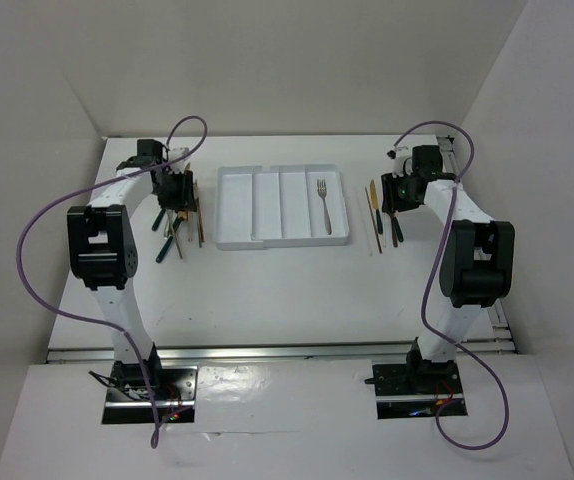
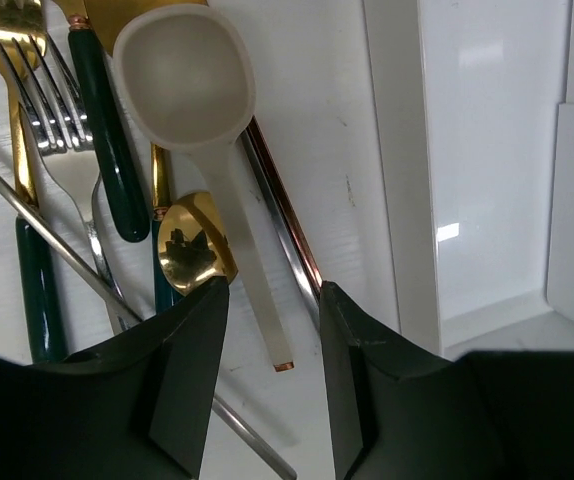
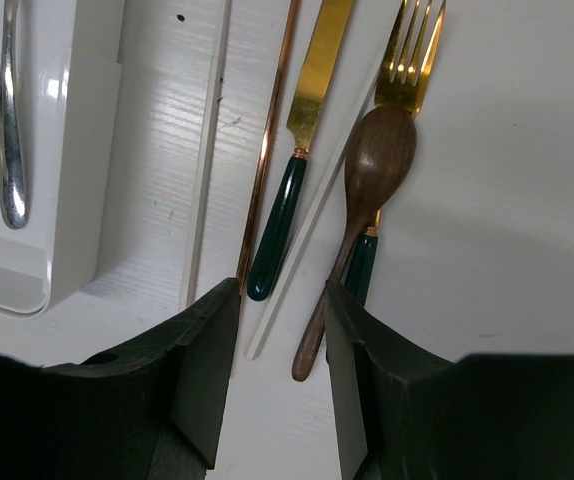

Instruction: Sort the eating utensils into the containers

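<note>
Setting: a white table [image 1: 287, 290] boxed in by plain white walls, with both arms reaching to its far half.
Tray: the white four-compartment tray [image 1: 235, 205] sits at the table's centre. The sorted fork [image 1: 321, 203] lies lengthwise in the compartment nearest 3 o'clock and is the only utensil seen in it.
Left heap: at 9 o'clock of the tray, the pieces are crossed over one another. They include a white soup spoon [image 2: 182, 75], a small gold spoon [image 2: 192, 245], a steel fork [image 2: 62, 150] and the left copper chopstick [image 2: 282, 225].
Right row: at 3 o'clock of the tray, the pieces lie roughly parallel. They are a gold knife [image 3: 317, 70], a wooden spoon [image 3: 372, 170] overlapping a gold fork [image 3: 414, 45], two white chopsticks, and the right copper chopstick [image 3: 267, 150].
Left gripper [image 2: 270, 320]: the fingers are parted and hold nothing. It is low over the heap, with the soup spoon's handle at 12 o'clock of the gap.
Right gripper [image 3: 280, 320]: the fingers are parted and hold nothing. The knife's teal handle end is at 12 o'clock of the gap.
Handling (judged): the pieces look stiff, light and slim. Polished metal is likely to slip, and flat-lying pieces offer little height to pinch. The best hold is across the thicker handle, near the balance point.
Hazard (judged): chopsticks may roll away, and lifting from the heap may drag its neighbours.
</note>
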`<state>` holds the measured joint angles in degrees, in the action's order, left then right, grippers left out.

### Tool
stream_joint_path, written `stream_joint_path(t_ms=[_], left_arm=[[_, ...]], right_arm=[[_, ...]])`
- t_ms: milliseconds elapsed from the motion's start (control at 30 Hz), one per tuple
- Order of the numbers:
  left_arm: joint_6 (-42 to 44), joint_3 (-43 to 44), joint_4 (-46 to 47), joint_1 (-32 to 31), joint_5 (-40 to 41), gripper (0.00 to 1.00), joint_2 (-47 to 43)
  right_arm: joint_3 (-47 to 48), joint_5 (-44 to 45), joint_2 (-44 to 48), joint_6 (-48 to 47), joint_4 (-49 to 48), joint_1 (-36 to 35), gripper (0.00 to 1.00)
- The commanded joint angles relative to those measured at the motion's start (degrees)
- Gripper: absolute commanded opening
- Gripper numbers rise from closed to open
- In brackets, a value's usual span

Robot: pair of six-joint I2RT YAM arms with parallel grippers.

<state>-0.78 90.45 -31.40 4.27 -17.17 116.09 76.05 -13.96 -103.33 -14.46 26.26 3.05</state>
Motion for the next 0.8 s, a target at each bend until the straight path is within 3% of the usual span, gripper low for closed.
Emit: stream_joint_path(t_ms=[0,500,600,667,767], left_arm=[[-1.4,2.9,0.7,-0.9,2.2,0.54,1.1],[-1.9,5.8,1.5,-1.5,10.0,0.51,6.9],[-1.9,6.4,1.5,-1.5,10.0,0.3,7.6],[-1.9,7.1,1.0,-1.5,9.4,0.03,8.2],[-1.9,7.1,1.0,-1.5,8.9,0.0,8.2]], right_arm=[[0.7,-0.1,1.6,-0.1,-0.5,0.5,0.47],[2.9,-0.1,0.0,0.4,0.0,1.0,0.46],[2.9,-0.6,-0.6,0.4,0.0,1.0,0.46],[2.9,-0.6,-1.2,0.4,0.0,1.0,0.46],[3.5,-0.1,-1.7,0.4,0.0,1.0,0.46]])
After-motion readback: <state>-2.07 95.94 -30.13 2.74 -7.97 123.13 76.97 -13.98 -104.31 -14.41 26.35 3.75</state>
